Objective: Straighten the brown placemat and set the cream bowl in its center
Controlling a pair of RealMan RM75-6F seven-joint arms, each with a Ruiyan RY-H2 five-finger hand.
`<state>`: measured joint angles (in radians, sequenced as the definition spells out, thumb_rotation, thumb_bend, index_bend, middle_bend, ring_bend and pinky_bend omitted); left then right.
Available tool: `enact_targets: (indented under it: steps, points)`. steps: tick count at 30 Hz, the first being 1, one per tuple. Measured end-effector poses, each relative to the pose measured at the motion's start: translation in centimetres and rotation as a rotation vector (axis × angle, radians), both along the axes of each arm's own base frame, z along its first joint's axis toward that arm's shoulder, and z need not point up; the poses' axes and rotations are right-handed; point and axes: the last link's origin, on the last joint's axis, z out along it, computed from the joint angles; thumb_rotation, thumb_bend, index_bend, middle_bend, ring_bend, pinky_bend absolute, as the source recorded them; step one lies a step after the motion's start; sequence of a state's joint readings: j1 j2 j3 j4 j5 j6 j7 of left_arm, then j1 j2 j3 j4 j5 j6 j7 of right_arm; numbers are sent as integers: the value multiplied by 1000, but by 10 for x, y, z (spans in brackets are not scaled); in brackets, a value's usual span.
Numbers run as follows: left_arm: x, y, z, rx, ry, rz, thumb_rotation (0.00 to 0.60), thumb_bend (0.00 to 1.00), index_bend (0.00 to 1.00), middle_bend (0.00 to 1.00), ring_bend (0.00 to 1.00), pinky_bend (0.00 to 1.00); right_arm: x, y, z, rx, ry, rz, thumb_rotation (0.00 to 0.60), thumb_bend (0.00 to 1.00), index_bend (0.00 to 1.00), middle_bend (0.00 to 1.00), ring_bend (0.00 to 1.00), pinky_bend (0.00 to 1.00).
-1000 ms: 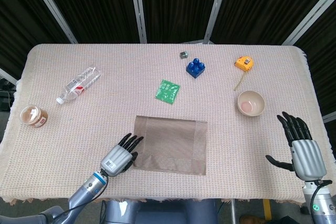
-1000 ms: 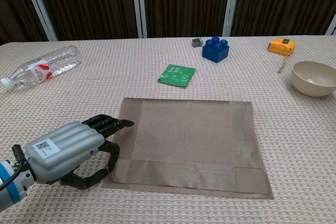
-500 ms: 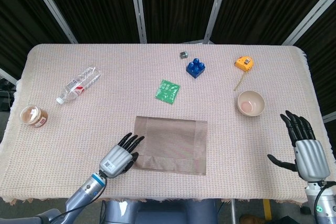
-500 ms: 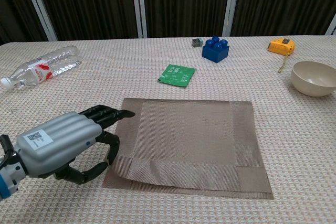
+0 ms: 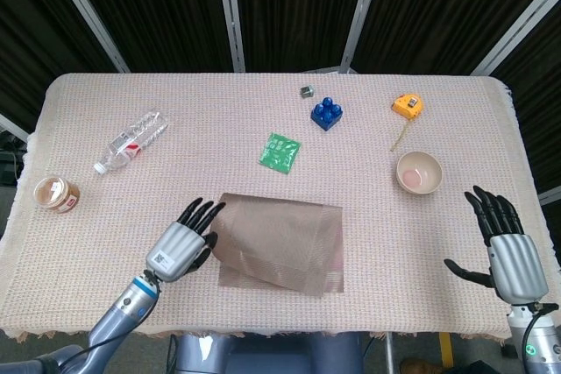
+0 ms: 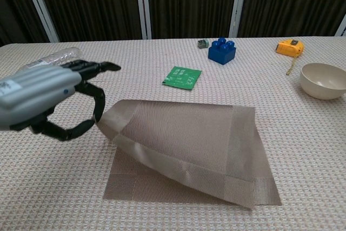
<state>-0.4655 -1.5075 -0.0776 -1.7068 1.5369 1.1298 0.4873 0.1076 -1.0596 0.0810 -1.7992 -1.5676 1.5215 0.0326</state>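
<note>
The brown placemat (image 5: 280, 238) (image 6: 189, 139) lies near the table's front centre. Its left near corner is raised and pulled toward the left. A flat brown layer still shows on the cloth beneath it. My left hand (image 5: 182, 247) (image 6: 48, 98) pinches that raised left corner and holds it above the table. The cream bowl (image 5: 419, 172) (image 6: 323, 80) stands upright and empty at the right, well apart from the mat. My right hand (image 5: 508, 251) hovers near the front right edge with its fingers spread, holding nothing; only the head view shows it.
A clear plastic bottle (image 5: 131, 140) (image 6: 46, 66) lies at the left, and a brown jar (image 5: 56, 194) stands at the far left edge. Behind the mat are a green packet (image 5: 280, 151) (image 6: 182, 77), a blue brick (image 5: 327, 113), a small grey cube (image 5: 307, 91) and a yellow tape measure (image 5: 408, 107).
My left hand has risen and moved left and back, lifting the mat's left near corner off the table. The right hand and the bowl have barely moved.
</note>
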Motion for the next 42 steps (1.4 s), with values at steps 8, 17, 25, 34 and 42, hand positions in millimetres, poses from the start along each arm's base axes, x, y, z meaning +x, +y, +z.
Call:
enact_targets:
  steps: [8,17,25,34,42]
  points:
    - [49,78,24,91,-120,19,600,500,813,0,0,0,-4,-8,-6,2,23,-33,600,0,0,0,0,0]
    - [51,160,27,155,-113,138,600,541,819,0,0,0,-19,-14,-12,3,64,-103,600,0,0,0,0,0]
    - [20,211,14,193,-79,297,600,397,324,0,0,0,-27,-18,-11,-18,86,-143,600,0,0,0,0,0]
    - [-7,228,3,189,-87,412,600,246,0,0,0,0,-32,-19,-9,-27,83,-160,600,0,0,0,0,0]
    - [-25,215,32,250,-99,391,600,242,0,0,0,0,-24,-18,-12,-11,79,-126,600,0,0,0,0,0]
